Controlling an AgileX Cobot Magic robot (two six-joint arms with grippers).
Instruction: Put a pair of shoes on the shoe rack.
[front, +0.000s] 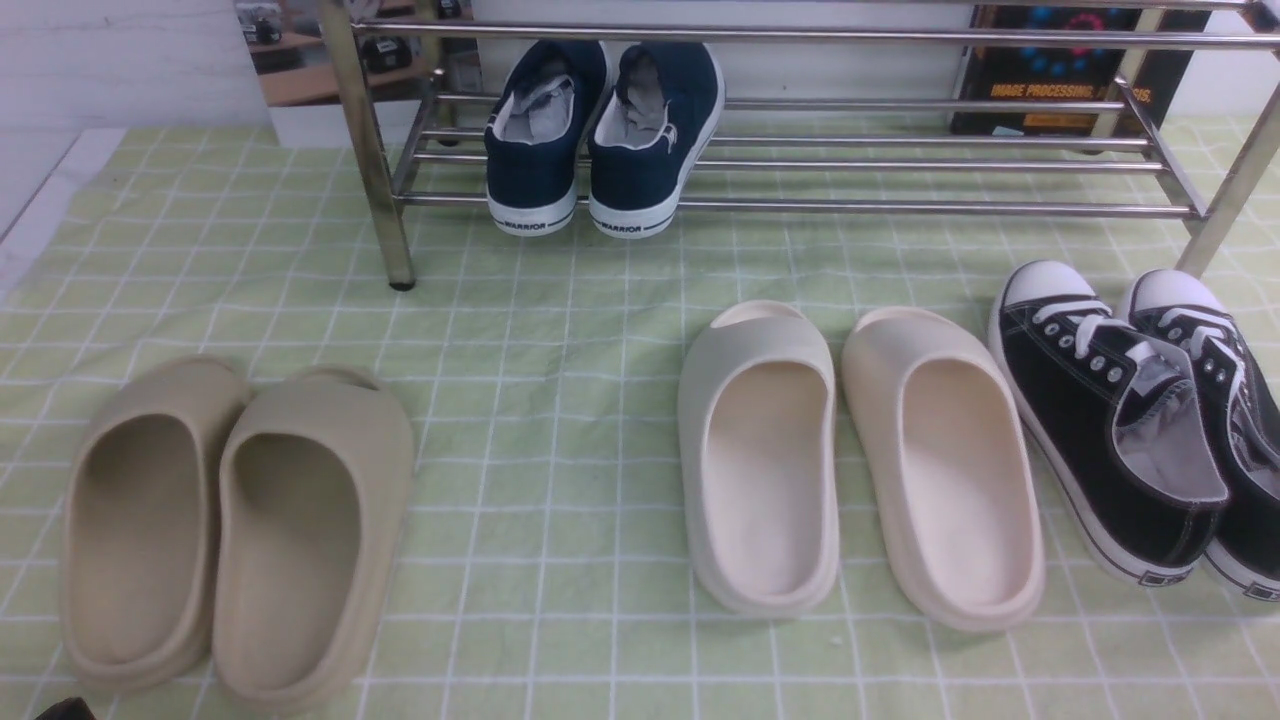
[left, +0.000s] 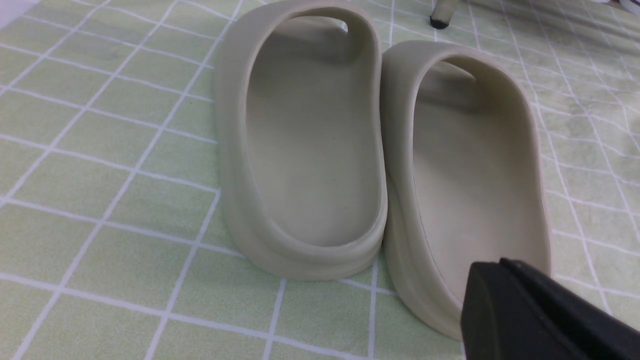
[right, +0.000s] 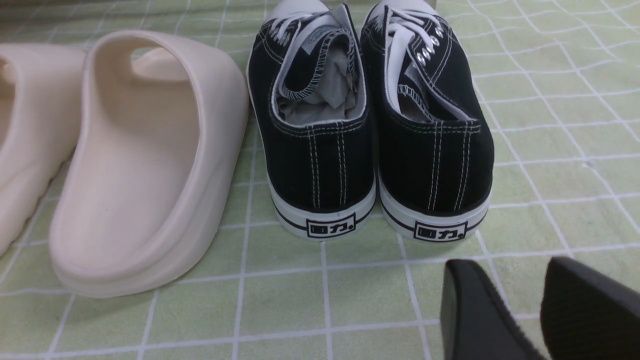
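Observation:
The pair of shoes (front: 600, 140), two navy slip-ons with white soles, stands side by side on the lower bars of the chrome shoe rack (front: 850, 207), heels facing me, near its left end. No gripper touches them. In the left wrist view my left gripper (left: 495, 272) is shut and empty, hovering just behind the heel of a beige slide (left: 470, 165). One rack leg's foot (left: 442, 12) shows beyond that slide. In the right wrist view my right gripper (right: 507, 272) is open with only cloth between its fingers, a little behind the black sneakers' heels.
Beige slides (front: 235, 520) lie front left. Cream slides (front: 860, 460) lie in the middle, with black lace-up sneakers (front: 1130, 430) at the right by the rack's right leg. A green checked cloth (front: 560, 330) covers the table. A dark box (front: 1060, 70) stands behind the rack.

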